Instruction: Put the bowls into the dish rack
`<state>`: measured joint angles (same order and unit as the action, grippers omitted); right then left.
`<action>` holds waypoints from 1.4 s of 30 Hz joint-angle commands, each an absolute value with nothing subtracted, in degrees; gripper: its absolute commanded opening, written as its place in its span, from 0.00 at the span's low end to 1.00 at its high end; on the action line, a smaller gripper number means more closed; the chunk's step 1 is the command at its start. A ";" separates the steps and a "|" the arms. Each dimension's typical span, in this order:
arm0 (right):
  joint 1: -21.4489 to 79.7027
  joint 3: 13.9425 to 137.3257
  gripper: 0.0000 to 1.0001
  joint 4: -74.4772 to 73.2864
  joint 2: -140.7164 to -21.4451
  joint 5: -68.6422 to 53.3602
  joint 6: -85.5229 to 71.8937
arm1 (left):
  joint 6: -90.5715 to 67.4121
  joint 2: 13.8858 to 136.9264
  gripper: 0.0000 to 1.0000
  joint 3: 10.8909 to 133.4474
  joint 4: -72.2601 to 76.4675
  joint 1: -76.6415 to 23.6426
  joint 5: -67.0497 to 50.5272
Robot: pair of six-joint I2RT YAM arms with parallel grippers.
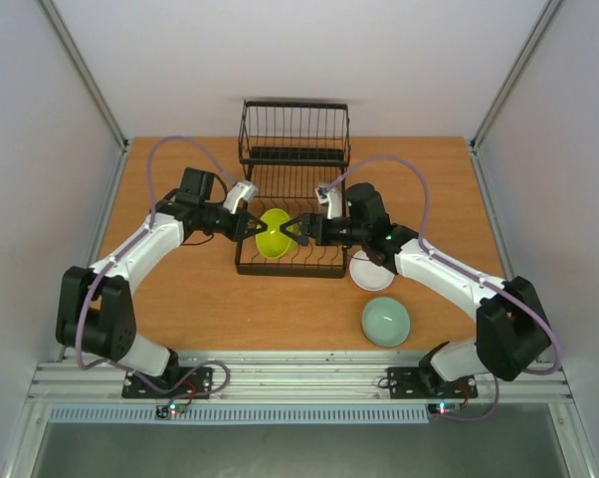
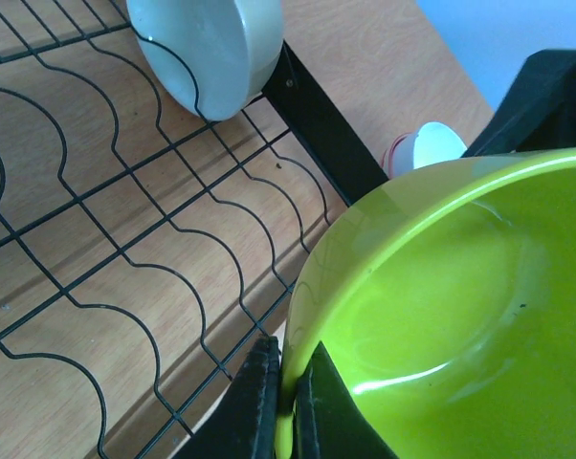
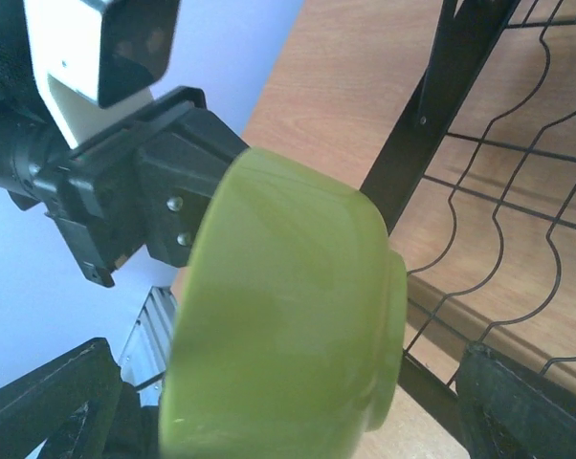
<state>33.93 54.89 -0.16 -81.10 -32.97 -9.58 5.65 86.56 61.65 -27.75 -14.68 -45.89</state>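
Note:
The yellow-green bowl (image 1: 274, 233) hangs tilted on its edge over the front of the black wire dish rack (image 1: 294, 149). My left gripper (image 1: 248, 227) is shut on its rim, one finger inside and one outside, as the left wrist view (image 2: 288, 361) shows. My right gripper (image 1: 298, 231) is open, its fingers spread wide on either side of the bowl (image 3: 288, 316) without gripping it. A pale celadon bowl (image 2: 207, 48) stands on edge in the rack. A white bowl with a reddish edge (image 1: 371, 270) and another celadon bowl (image 1: 385, 321) sit on the table right of the rack.
The rack's taller basket section (image 1: 295, 129) is at the far end. The curved wire dividers (image 2: 106, 239) cover the rack base under the held bowl. Enclosure walls bound the table on the left, right and back.

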 commanded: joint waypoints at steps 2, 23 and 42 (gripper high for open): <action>33.57 53.71 0.96 3.72 -82.40 -36.71 -10.87 | 5.78 83.72 0.00 60.87 -22.66 -14.01 -49.60; 33.57 51.92 0.49 17.92 -86.35 -47.28 -18.63 | 5.94 84.13 0.01 60.67 -22.31 -13.81 -48.73; 40.13 77.23 0.01 -28.07 -94.23 -7.33 2.57 | 4.17 81.01 0.99 60.60 -20.96 -13.80 -29.65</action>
